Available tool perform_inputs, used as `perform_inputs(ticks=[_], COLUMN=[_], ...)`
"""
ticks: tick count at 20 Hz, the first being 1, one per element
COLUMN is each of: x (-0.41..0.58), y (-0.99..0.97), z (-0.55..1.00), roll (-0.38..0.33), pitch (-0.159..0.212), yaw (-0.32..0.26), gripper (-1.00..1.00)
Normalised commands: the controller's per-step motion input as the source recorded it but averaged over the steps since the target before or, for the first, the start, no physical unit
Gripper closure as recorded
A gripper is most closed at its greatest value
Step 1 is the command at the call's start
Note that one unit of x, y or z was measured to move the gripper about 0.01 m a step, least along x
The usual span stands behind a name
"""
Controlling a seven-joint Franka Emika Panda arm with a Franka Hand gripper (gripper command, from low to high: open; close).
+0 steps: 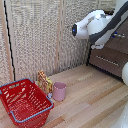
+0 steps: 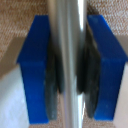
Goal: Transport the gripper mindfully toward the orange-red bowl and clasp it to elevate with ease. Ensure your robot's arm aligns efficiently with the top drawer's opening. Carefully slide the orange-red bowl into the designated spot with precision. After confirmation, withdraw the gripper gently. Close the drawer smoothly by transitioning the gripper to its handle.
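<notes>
In the wrist view my gripper [image 2: 67, 70] has its two blue-tipped fingers [image 2: 35, 70] on either side of the silver bar handle [image 2: 67, 25], with the dark pads against it. In the exterior view the white robot arm [image 1: 92, 27] reaches to the dark brown top drawer [image 1: 121, 44] at the exterior view's right. The arm hides the gripper head there. A short piece of the handle [image 1: 119, 35] shows beside the arm. The orange-red bowl is out of view.
A lower drawer with its own silver handle [image 1: 107, 59] sits under the top one. On the wooden floor at the exterior view's left stand a red wire-frame basket [image 1: 22, 102], a pink cup [image 1: 59, 91] and a yellowish packet [image 1: 44, 81]. A woven wall stands behind.
</notes>
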Motion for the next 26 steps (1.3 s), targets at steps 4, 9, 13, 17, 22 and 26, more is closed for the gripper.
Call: perform_inputs(ticks=[4, 9, 13, 17, 22, 26], x=[0.000, 0.000, 0.000, 0.000, 0.022, 0.109], y=[-0.84, -0.79, -0.46, -0.08, 0.00, 0.01], z=[0.00, 0.00, 0.00, 0.02, 0.12, 0.25], roll=[0.003, 0.000, 0.000, -0.006, 0.000, -0.010], pitch=[-0.002, -0.002, -0.001, 0.000, 0.000, 0.001], yaw=[0.000, 0.000, 0.012, 0.091, 0.041, -0.052], gripper=[1.00, 1.00, 1.00, -1.00, -1.00, -1.00])
